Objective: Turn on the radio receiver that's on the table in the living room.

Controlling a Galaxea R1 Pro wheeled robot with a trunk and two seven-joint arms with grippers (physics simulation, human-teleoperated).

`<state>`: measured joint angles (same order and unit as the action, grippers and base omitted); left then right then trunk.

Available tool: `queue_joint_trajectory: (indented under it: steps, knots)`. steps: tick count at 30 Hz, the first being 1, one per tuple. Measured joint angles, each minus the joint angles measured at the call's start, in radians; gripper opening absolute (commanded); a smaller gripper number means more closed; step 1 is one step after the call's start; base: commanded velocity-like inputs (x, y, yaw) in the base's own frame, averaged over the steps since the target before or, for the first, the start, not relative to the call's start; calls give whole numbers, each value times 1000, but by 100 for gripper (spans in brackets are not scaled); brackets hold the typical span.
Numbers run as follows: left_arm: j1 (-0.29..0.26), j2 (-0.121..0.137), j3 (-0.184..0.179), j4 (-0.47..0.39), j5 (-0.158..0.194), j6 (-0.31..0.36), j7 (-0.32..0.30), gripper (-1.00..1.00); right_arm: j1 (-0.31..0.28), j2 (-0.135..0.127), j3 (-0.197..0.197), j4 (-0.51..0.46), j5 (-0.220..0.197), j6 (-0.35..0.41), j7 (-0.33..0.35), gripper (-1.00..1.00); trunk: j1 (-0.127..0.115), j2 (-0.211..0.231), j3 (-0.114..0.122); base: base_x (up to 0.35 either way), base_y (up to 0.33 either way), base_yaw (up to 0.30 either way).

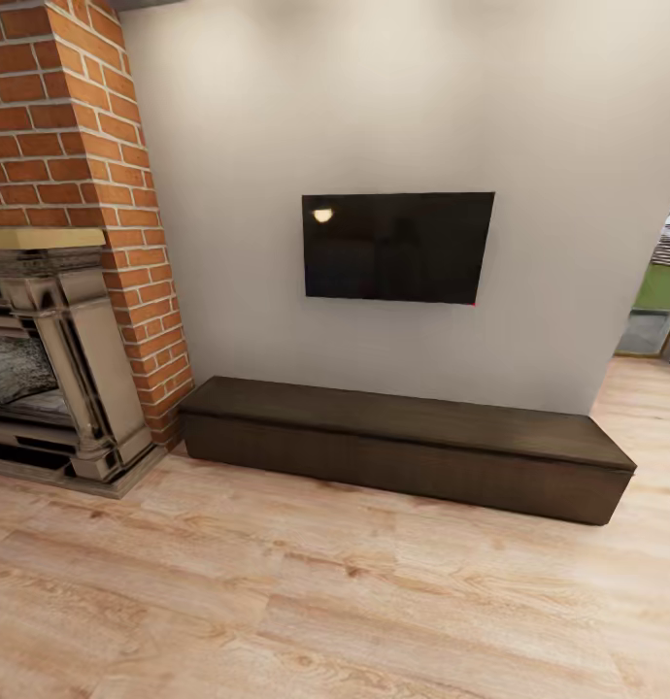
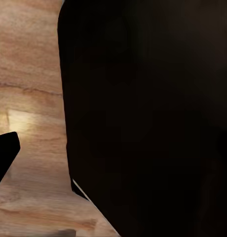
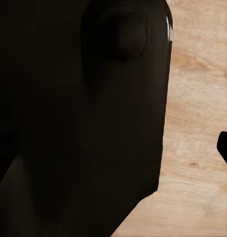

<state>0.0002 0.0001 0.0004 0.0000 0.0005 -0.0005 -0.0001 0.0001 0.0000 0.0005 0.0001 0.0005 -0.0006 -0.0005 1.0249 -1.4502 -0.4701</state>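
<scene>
Light wood floor (image 1: 306, 602) nearest; beyond, one long dark bench (image 1: 403, 447), one black wall screen (image 1: 398, 248), one brick fireplace (image 1: 63, 291). Pincer states: cannot tell, either arm.

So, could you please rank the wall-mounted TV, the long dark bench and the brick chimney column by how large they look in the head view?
1. Long dark bench
2. Brick chimney column, cropped by the frame, so roughly level with the bench
3. Wall-mounted TV

Beside the left wrist camera a big black part of the robot's body (image 2: 153, 118) hangs over the floor (image 2: 29, 74). The right wrist camera shows the same; a dark fingertip (image 3: 226, 148) is above the floor.
</scene>
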Motion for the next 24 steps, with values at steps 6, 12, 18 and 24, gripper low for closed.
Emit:
queue_joint_trajectory:
  steps: [6,12,18,24]
  knots:
    - [1,7,6,-30,5,-32,-1,100,-5,-2,8,0,6,-10,0,100,0,0,0,0,0,0]
    - [1,8,6,-35,8,-65,-1,100,-5,-2,9,0,7,-13,2,100,0,0,0,0,0,0]
    - [1,8,6,-35,9,-96,-1,100,-5,-1,10,0,7,-13,2,100,0,0,0,0,0,0]
    - [1,8,6,-35,9,-97,0,100,-5,-1,10,0,7,-13,0,100,0,0,0,0,0,0]
